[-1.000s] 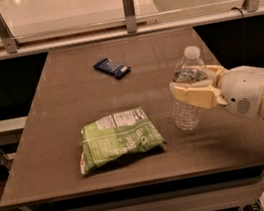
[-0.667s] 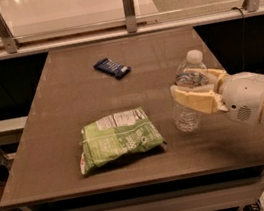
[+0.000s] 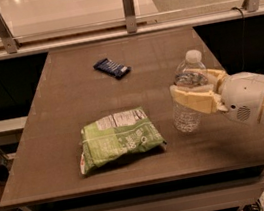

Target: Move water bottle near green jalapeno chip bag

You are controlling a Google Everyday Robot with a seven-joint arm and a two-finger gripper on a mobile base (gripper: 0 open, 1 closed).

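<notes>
currently, water bottle (image 3: 187, 115) is gripped upright on the right side of the table (image 3: 70, 103).
green jalapeno chip bag (image 3: 120, 139) is laid flat at the front centre-left, white panel turned up; a dark blue wrapped bar (image 3: 112, 68) is seen further back, well apart. right of the bag, near but not touching, the bottle is held with white cap up. the gripper (image 3: 183, 85) is wrapped around its middle, jaws pinching the bottle, with the white arm (image 3: 253, 101) entering from the right edge.

light: dim, warm | glare: pale floor (image 3: 68, 4) at top | shadow: dark under green jalapeno chip bag (image 3: 119, 139) | gripper (image 3: 185, 87) at right, clasping water bottle (image 3: 186, 116), lit
</notes>
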